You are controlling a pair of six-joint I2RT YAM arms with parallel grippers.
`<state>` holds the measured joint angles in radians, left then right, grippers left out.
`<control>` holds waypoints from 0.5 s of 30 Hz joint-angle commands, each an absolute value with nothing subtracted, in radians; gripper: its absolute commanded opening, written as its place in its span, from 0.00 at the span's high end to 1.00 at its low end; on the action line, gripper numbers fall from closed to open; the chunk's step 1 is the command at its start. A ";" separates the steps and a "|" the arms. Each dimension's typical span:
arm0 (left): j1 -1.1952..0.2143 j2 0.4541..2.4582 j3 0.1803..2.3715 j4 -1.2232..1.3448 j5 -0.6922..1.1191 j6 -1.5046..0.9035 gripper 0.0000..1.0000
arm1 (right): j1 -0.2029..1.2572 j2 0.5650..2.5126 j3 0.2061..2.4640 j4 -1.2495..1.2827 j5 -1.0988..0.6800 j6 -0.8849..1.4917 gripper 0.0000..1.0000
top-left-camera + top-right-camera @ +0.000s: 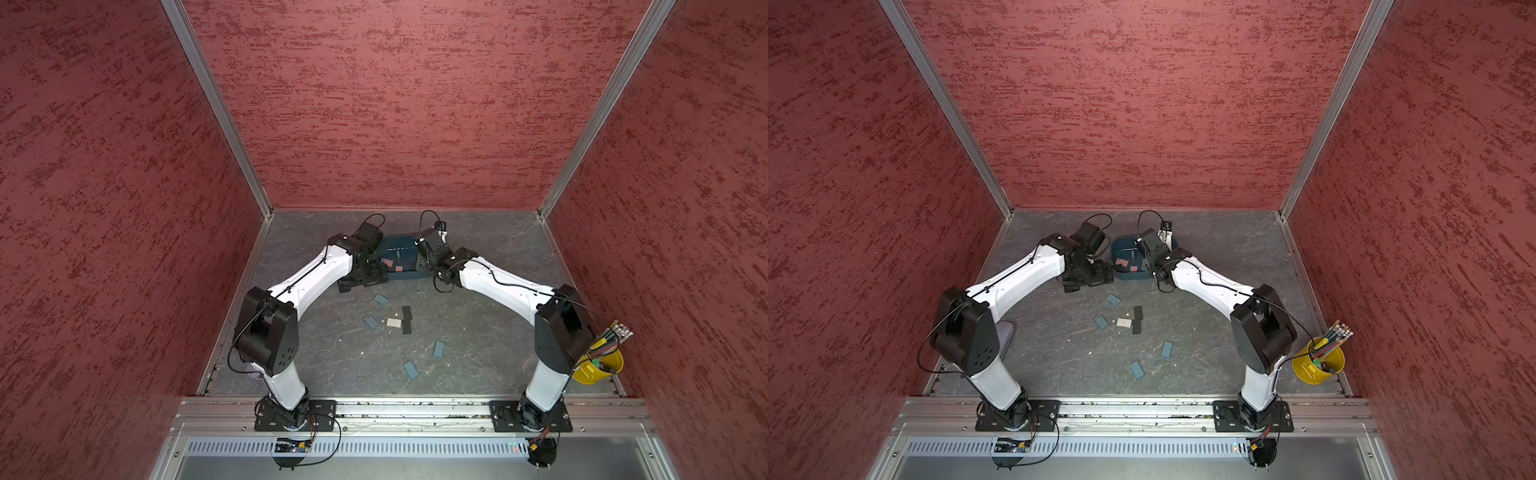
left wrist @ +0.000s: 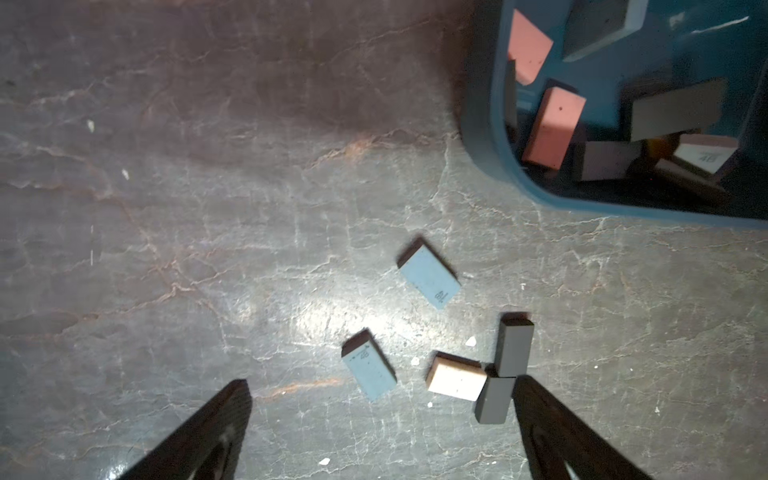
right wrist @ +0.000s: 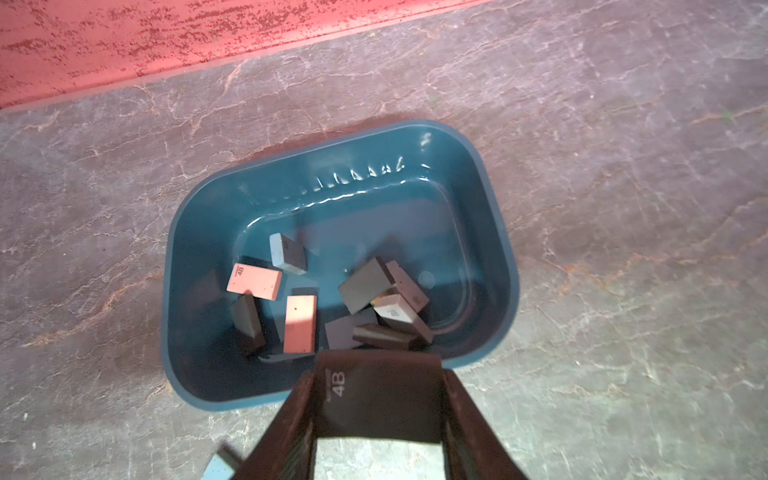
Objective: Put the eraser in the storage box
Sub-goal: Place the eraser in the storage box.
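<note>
Grey table (image 3: 623,166); wrist view alone shows right jaws gripping eraser (image 3: 378,395); left jaws spread.

Dark 4B eraser (image 3: 378,395) hangs clamped over the edge of the teal storage box (image 3: 353,199).

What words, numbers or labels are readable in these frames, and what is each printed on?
"4B": dark eraser clamped in the right gripper; the smaller print beside it is unreadable.
"4B": pink eraser in the storage box.
"4B": white eraser in the box.
Print on the loose blue erasers: too blurred to read.
</note>
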<state>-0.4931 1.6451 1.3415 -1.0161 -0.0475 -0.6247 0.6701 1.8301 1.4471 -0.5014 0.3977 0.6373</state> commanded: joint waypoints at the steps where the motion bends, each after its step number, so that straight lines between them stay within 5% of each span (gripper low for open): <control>1: -0.507 1.567 1.246 -0.978 -0.043 -0.679 0.00 | 0.655 1.882 1.491 -0.507 0.383 0.600 0.57; 15: -0.642 1.308 0.923 -0.967 -0.065 -0.836 0.00 | 0.592 2.064 1.623 -0.521 0.328 0.549 0.56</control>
<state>-0.6262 1.3411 0.9527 -0.9783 -0.0479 -0.7822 0.6029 2.0399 1.5822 -0.5098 0.3439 0.5705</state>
